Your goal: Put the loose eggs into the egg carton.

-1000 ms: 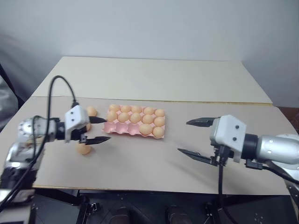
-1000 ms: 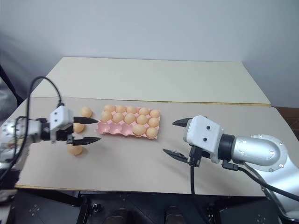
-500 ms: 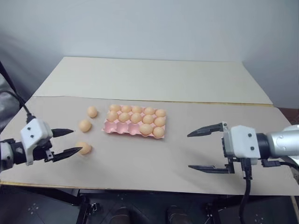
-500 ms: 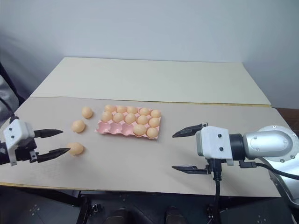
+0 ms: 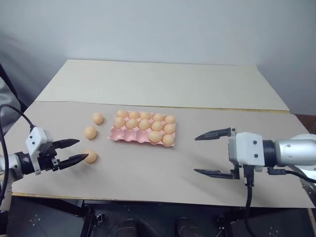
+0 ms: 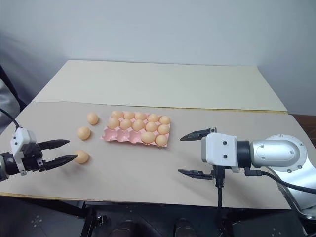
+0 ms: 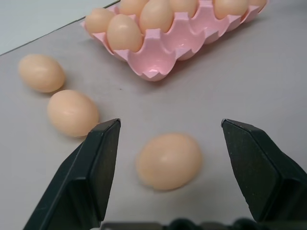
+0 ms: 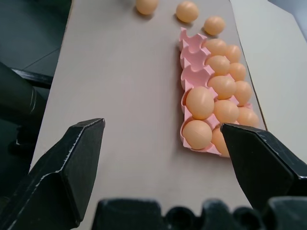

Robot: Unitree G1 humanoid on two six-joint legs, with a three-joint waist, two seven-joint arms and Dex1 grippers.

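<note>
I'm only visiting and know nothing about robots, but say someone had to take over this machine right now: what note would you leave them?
Left gripper: open, empty, low over the table, lined up with the nearest loose egg, not touching it.
Right gripper: open, empty, hovering to the right of the egg carton.
Things: three loose eggs lie on the table left of the carton: the nearest one, the middle one and the far one.
Done: twelve carton cups hold eggs.
Left: three empty cups in the near row, on the left. Pick up and place the three loose eggs, probably starting with the nearest.
</note>
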